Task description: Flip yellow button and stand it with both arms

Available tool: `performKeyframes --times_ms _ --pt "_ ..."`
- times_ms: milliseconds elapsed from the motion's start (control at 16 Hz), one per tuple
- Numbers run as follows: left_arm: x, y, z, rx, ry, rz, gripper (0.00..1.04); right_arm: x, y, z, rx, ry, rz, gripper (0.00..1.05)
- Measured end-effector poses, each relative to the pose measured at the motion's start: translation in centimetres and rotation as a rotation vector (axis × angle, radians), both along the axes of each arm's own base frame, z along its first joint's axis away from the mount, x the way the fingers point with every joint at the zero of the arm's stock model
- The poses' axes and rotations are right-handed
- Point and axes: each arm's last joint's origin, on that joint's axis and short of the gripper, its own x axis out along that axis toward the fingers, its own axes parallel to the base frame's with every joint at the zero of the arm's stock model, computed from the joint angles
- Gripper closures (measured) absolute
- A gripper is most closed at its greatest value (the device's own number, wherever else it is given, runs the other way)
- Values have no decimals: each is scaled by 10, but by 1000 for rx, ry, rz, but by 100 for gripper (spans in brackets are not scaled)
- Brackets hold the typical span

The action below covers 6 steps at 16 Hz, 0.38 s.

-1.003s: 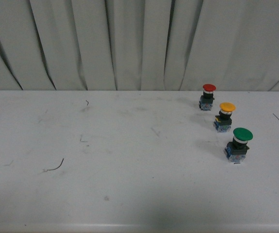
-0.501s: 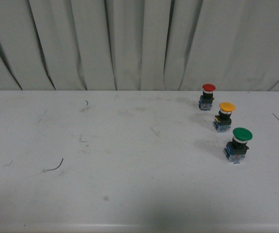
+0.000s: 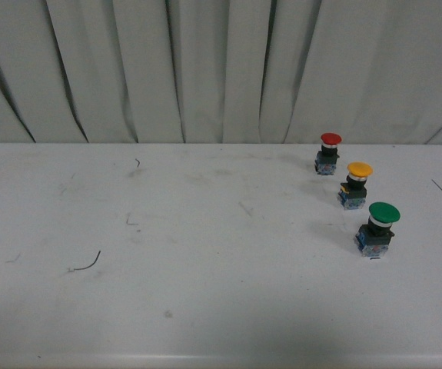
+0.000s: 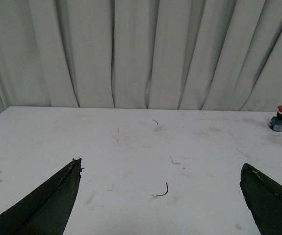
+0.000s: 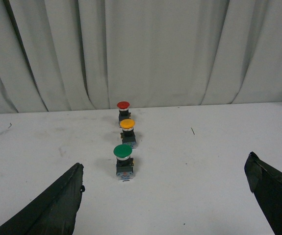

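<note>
The yellow button [image 3: 357, 184] stands upright on its blue base, cap up, on the right of the white table [image 3: 190, 254], between a red-capped switch [image 3: 329, 153] and a larger green-capped switch [image 3: 378, 229]. In the right wrist view the yellow button [image 5: 128, 132] stands in the middle of that row, well ahead of my open, empty right gripper [image 5: 164, 169]. My left gripper [image 4: 160, 166] is open and empty over the table's left part; the yellow button is out of that view. Neither arm shows in the front view.
The red switch [image 5: 123, 110] and green switch [image 5: 123, 161] flank the yellow one closely. The red switch also shows in the left wrist view [image 4: 280, 118]. A small curved wire scrap [image 3: 88, 264] lies front left. A grey curtain [image 3: 205, 69] hangs behind the table.
</note>
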Motion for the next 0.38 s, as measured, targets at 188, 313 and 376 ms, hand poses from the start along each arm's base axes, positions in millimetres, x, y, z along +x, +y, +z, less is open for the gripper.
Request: performKeyframes --times_ms 188,313,376 --pt "0 0 0 0 0 0 7 0 0 0 0 0 0 6" --pt "0 0 0 0 0 0 7 0 0 0 0 0 0 6" --pt "0 0 0 0 0 0 7 0 0 0 0 0 0 6"
